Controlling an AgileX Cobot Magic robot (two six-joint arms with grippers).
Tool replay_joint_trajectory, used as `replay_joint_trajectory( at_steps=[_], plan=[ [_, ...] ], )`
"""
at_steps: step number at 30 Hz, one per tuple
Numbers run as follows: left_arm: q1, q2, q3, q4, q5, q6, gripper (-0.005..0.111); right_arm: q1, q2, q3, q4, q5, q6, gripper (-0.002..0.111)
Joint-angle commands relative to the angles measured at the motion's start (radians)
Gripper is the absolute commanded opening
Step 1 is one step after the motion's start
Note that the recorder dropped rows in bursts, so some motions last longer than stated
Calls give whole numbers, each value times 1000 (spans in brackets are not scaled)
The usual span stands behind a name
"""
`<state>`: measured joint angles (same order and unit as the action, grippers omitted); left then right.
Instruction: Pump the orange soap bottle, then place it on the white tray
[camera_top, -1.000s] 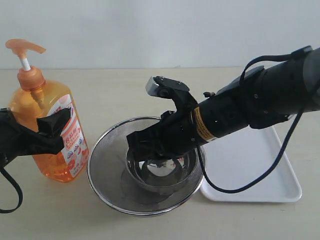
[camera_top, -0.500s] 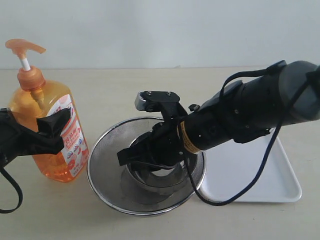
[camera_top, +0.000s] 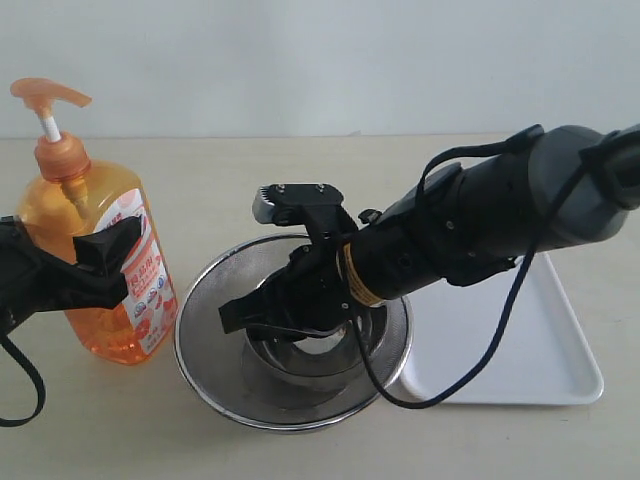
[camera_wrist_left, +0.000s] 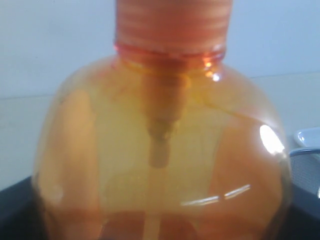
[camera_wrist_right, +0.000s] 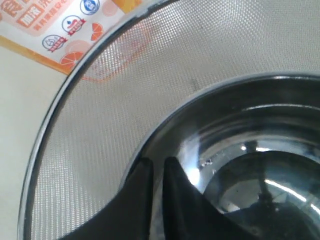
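Bottle: orange soap bottle (camera_top: 95, 260) stood upright on the worktop (camera_top: 200, 180) at the far left of the ext. view, well apart from the white tray (camera_top: 545, 360).
Pump: orange pump head (camera_top: 48, 97) was up, white stem showing; judged not yet pressed.
Left hand: left hand (camera_top: 90, 268) had its jaws spread wide around the bottle's body, w/ one finger (camera_top: 108, 250) against the label. It read as a hold on the bottle; far-side contact was hidden. In the left wrist view the bottle (camera_wrist_left: 160, 150) filled the frame.
Right hand: right hand (camera_top: 232, 318) was closed w/ nothing in it, tips low over the round mesh strainer (camera_top: 200, 310). In the right wrist view its tips (camera_wrist_right: 152, 172) sat just above the rim of the steel bowl (camera_wrist_right: 260, 165) inside the strainer (camera_wrist_right: 100, 100).
Tray: lay at the right, beside the strainer, partly hidden by the right arm.
Stage: early, prob. the approach to pumping; right hand was well below the pump head.
Risk 1: right hand could catch the bowl or strainer rim as it lifts out and drag them into the bottle. Cause: tips were very low inside.
Risk 2: an off-centre press on the pump head could tilt the bottle in the left hold. Cause: smooth, rounded plastic.
Risk 3: soap could land on the worktop or strainer. Cause: nozzle pointed that way w/ nothing under it.
Risk 4: the carry to the tray must cross the strainer and the right arm, so a clash is poss. unless that arm clears first.
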<state>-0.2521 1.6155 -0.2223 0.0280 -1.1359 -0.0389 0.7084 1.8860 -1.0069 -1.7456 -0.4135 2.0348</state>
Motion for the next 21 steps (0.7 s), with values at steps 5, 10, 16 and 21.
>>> replay_joint_trajectory(
  at_steps=[5,10,16,21],
  plan=[
    [-4,0,3,-3,-41,7,5,2,1,-40,1,-32,-10,4],
    [-4,0,3,-3,-41,7,5,2,10,-43,1,-30,-14,4],
    [-4,0,3,-3,-36,7,5,-1,-7,-43,1,-31,-17,4],
    [-4,0,3,-3,-34,7,5,-1,-9,-43,1,-23,-9,4]
  ],
)
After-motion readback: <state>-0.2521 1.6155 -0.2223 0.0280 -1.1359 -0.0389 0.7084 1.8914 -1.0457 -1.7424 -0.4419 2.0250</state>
